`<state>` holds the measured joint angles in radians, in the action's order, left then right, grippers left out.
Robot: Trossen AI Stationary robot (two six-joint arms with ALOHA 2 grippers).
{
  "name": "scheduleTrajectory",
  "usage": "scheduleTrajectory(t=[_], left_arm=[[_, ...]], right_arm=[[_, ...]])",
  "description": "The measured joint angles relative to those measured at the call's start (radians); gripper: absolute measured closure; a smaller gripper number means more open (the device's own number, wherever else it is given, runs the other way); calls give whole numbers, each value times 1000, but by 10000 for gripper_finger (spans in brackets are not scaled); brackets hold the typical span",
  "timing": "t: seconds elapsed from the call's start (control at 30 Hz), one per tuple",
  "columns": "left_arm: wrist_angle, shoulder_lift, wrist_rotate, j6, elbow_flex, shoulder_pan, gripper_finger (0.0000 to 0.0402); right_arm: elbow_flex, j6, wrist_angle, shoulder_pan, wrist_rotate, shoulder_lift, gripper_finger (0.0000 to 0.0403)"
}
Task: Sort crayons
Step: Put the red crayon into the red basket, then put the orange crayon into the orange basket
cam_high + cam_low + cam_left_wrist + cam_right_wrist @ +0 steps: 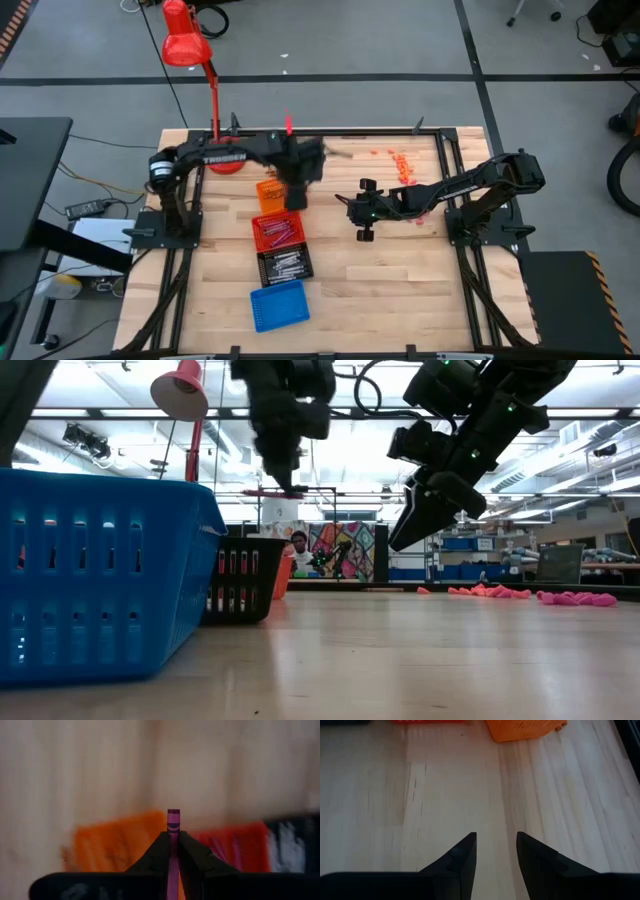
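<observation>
Table (350, 300): carrying four trays in a column near the middle, running orange (270, 192), red (278, 231), black (285, 264), blue (278, 305); loose orange and pink lumps lying scattered toward the far right side, well apart from the trays.
Left arm: reaching across the far edge, left gripper (173, 845) hanging above the orange and red trays.
Left gripper state: clenching a purple crayon (173, 822) between the fingertips, crayon standing out past the tips.
Right arm: waiting mid-table, right gripper (496, 851) hovering over bare wood beside the orange tray, fingers parted, holding nothing.
Step in hand: judging as carrying one purple crayon to its tray; drop not yet made.
Next move: probably centring over the red tray, lowering, then releasing, taking care not to stray over the orange tray just beside it.
Sorted so far: sticks showing in the red and black trays; blue looking unfilled.
Hard to make out: left wrist view smearing heavily, tray edges uncertain; exact tray under the crayon not telling; orange tray partly hiding under the left arm in the high view; pile colours reading only as orange-pink.
</observation>
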<state>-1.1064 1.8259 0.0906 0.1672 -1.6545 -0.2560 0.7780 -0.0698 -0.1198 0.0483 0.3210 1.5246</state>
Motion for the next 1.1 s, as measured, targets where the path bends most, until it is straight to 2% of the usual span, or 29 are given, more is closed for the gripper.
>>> scheduleTrajectory(t=[0.2, 0.33, 0.57, 0.63, 0.7, 0.8, 0.97, 1.1], left_arm=[[6, -101, 4, -107, 183, 133, 370], [124, -141, 4, -192, 325, 205, 369], [293, -147, -2, -291, 507, 264, 353], [311, -147, -33, -333, 548, 268, 345], [315, -146, -77, -373, 572, 267, 335], [323, -146, -85, -388, 582, 267, 313], [298, -146, -81, -346, 525, 271, 276], [247, -165, -214, -267, 474, 255, 270]], right_arm=[[0, -1, 8, 15, -1, 0, 260], [0, -8, 26, 18, -6, 0, 260], [0, -8, 53, 18, -27, 0, 260], [0, -9, 61, 21, -27, 0, 260], [0, -9, 70, 22, -27, 0, 260], [0, -10, 78, 22, -28, 0, 260], [0, -11, 78, 22, -28, 0, 260], [0, -11, 78, 22, -27, 0, 260]])
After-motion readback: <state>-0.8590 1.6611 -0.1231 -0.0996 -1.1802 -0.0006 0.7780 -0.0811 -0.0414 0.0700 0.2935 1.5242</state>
